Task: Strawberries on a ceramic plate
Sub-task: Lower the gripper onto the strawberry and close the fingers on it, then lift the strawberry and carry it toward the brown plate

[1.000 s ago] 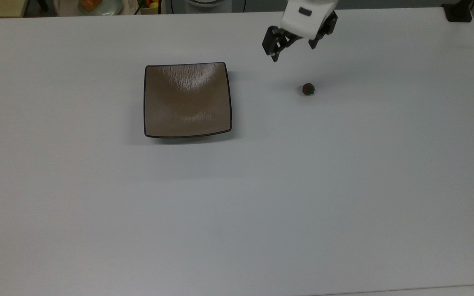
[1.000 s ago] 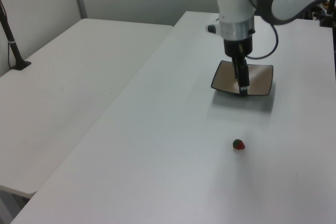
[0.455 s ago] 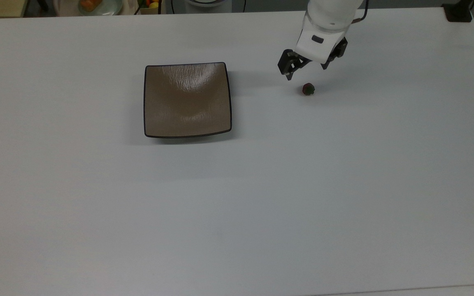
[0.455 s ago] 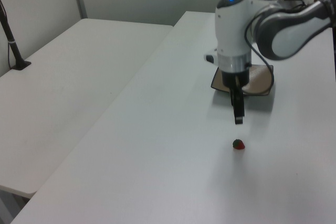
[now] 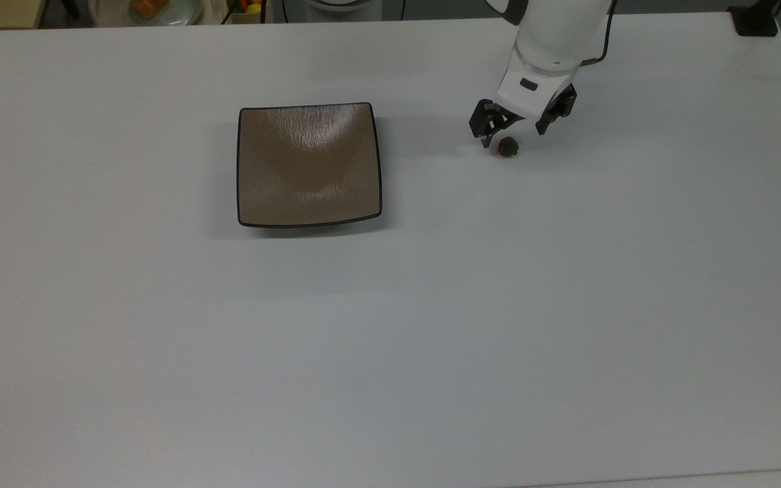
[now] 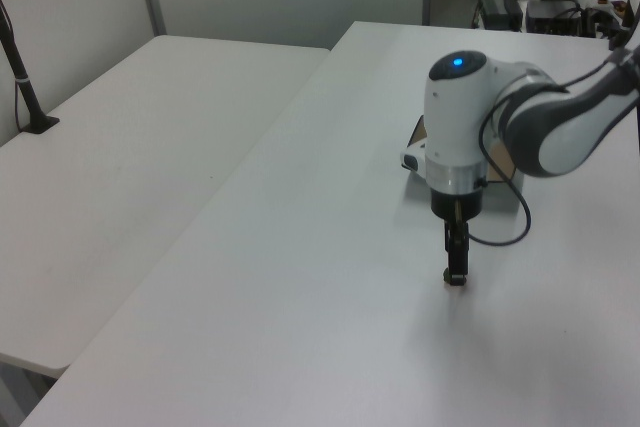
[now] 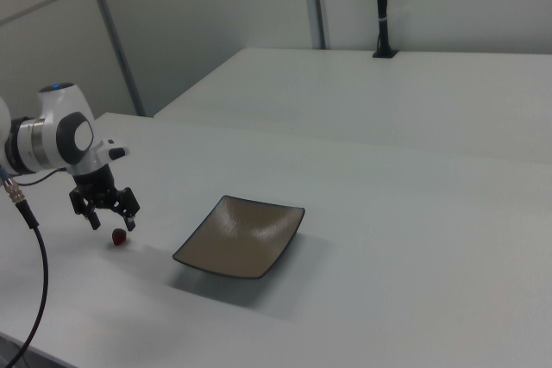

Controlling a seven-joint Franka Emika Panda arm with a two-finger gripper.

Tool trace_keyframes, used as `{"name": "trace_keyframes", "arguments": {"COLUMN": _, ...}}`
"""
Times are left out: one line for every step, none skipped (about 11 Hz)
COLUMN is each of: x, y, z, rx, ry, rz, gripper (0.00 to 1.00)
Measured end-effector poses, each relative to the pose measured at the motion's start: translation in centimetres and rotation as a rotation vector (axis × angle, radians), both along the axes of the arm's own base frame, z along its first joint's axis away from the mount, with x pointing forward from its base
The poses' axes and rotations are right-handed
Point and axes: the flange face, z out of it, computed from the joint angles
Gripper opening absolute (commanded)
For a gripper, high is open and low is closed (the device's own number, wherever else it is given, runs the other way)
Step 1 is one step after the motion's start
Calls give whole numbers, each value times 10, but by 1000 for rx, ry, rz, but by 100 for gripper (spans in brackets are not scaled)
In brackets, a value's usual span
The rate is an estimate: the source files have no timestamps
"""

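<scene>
A tiny dark red strawberry (image 5: 508,147) with a green cap lies on the white table, right of the ceramic plate in the top view. The plate (image 5: 309,169) is square, glossy tan-brown with a thin black rim, and holds nothing. My gripper (image 5: 513,134) hangs open just above the strawberry, with one black finger on each side of it. In the right view the gripper (image 7: 112,224) sits directly over the strawberry (image 7: 118,238), with the plate (image 7: 241,234) to the right view's right. In the left view the gripper (image 6: 456,265) points straight down and its fingers hide most of the berry.
A black clamp post (image 5: 755,20) stands at the table's far right corner in the top view. A bowl of fruit (image 5: 160,8) lies beyond the far edge. A second white table (image 6: 150,147) stands alongside. A black cable (image 7: 34,247) trails from the arm.
The gripper has come down and moved toward the strawberry, from high near the plate's side to just over the berry. The strawberry and plate have not moved.
</scene>
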Motion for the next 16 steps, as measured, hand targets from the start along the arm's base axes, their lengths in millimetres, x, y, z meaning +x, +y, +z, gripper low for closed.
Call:
{"name": "trace_keyframes", "arguments": {"x": -4, "y": 3, "z": -10, "rx": -11, "ry": -20, "rz": 6, "gripper": 98}}
{"name": "trace_keyframes", "arguments": {"x": -7, "y": 3, "z": -18, "rx": -21, "ry": -31, "rz": 8, "gripper": 93}}
{"name": "trace_keyframes", "arguments": {"x": -10, "y": 3, "z": -23, "rx": -25, "ry": -35, "rz": 9, "gripper": 82}}
{"name": "trace_keyframes", "arguments": {"x": -11, "y": 4, "z": -25, "rx": -24, "ry": -37, "rz": 10, "gripper": 71}}
{"name": "trace_keyframes", "arguments": {"x": -11, "y": 4, "z": -25, "rx": -23, "ry": -38, "rz": 10, "gripper": 60}}
{"name": "trace_keyframes", "arguments": {"x": -11, "y": 5, "z": -25, "rx": -22, "ry": -38, "rz": 11, "gripper": 53}}
{"name": "trace_keyframes", "arguments": {"x": -11, "y": 5, "z": -25, "rx": -22, "ry": -38, "rz": 11, "gripper": 52}}
{"name": "trace_keyframes", "arguments": {"x": -11, "y": 5, "z": -25, "rx": -22, "ry": -38, "rz": 10, "gripper": 45}}
{"name": "trace_keyframes", "arguments": {"x": -11, "y": 5, "z": -25, "rx": -21, "ry": -40, "rz": 10, "gripper": 32}}
{"name": "trace_keyframes", "arguments": {"x": -11, "y": 5, "z": -25, "rx": -18, "ry": -43, "rz": 10, "gripper": 19}}
{"name": "trace_keyframes", "arguments": {"x": -10, "y": 5, "z": -24, "rx": -16, "ry": -47, "rz": 11, "gripper": 18}}
{"name": "trace_keyframes", "arguments": {"x": -9, "y": 5, "z": -23, "rx": -14, "ry": -50, "rz": 10, "gripper": 17}}
{"name": "trace_keyframes", "arguments": {"x": -8, "y": 5, "z": -22, "rx": -12, "ry": -53, "rz": 8, "gripper": 18}}
{"name": "trace_keyframes", "arguments": {"x": -6, "y": 4, "z": -18, "rx": -8, "ry": -58, "rz": 5, "gripper": 18}}
{"name": "trace_keyframes", "arguments": {"x": -3, "y": 4, "z": -10, "rx": 0, "ry": -72, "rz": 1, "gripper": 18}}
{"name": "trace_keyframes", "arguments": {"x": 1, "y": 2, "z": 3, "rx": 11, "ry": -92, "rz": -5, "gripper": 18}}
